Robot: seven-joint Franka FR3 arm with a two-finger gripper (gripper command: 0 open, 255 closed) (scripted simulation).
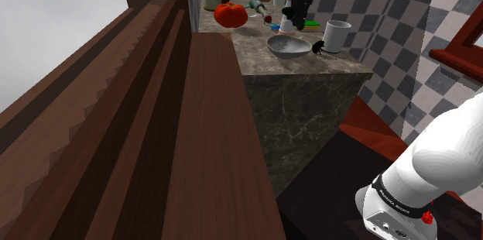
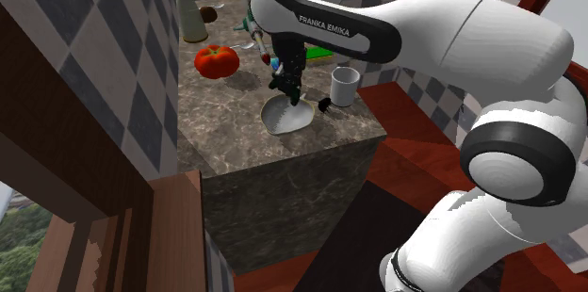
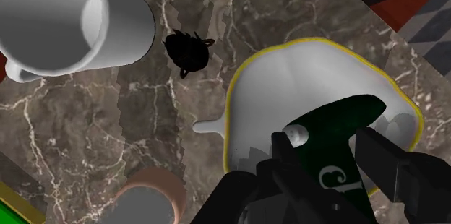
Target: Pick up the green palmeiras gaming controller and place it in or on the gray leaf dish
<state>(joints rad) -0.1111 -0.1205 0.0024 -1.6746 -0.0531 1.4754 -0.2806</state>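
Your hand point(image 3: 336, 156) is pinching the green controller point(image 3: 340, 125): in the wrist view the two black fingers clasp its dark green body from either side, with a pale knob and some white lettering showing between them. So the pick-up is done, and what remains, by my reading, is the release.

The controller hangs directly over the gray leaf dish point(image 3: 289, 78), whose pale bowl and yellowish rim spread out under it. That is why the arm stands nearly upright above the dish in the second exterior view: you want the load to drop into the hollow, not onto the edge. I cannot tell from these views whether the controller is touching the dish or only just above it.

Mind the neighbours on the counter point(image 3: 94, 128). A white mug point(image 3: 79, 20) stands near the dish, on the shoulder view's right of it, and a small black object point(image 3: 186, 48) lies between mug and dish, close to the rim. A red tomato-like thing point(image 1: 231, 14) sits farther back, well apart from the dish.

The dish lies near the counter's front edge, so a hard push could slide it. I would lower gently, part the fingers only once the controller rests in the bowl, then lift straight up to clear the mug.
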